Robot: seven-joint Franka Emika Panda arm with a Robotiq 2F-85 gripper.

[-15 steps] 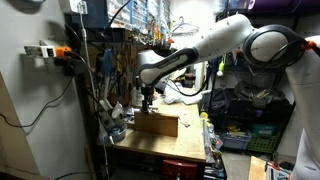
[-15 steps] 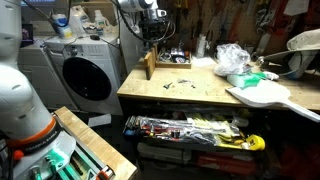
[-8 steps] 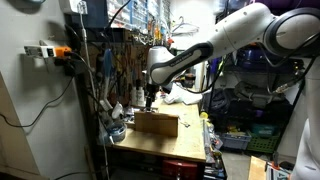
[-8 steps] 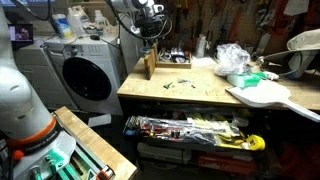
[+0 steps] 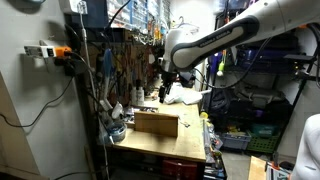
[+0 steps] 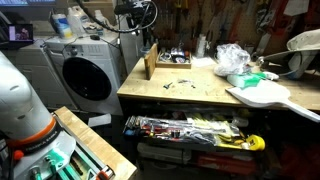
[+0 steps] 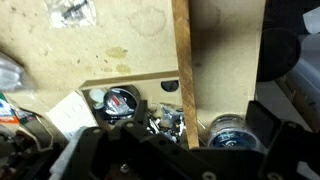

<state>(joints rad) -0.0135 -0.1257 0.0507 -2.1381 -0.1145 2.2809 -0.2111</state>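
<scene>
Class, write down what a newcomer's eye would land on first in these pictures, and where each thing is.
The white robot arm sweeps across the cluttered workshop, its open tool hanging above a wooden board on the workbench. Beside the bench stands a washing machine.

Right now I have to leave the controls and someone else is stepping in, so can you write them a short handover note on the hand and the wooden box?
Hand: open and empty, hanging in the air above the wooden box, touching nothing.
Wooden box: upright at the end of the workbench, next to the washing machine. The wrist view shows small round metal items by its wall; whether they lie inside or outside cannot be told.
Done: nothing is gripped.
Left: if the board is the target, both the approach and the grasp remain.
</scene>
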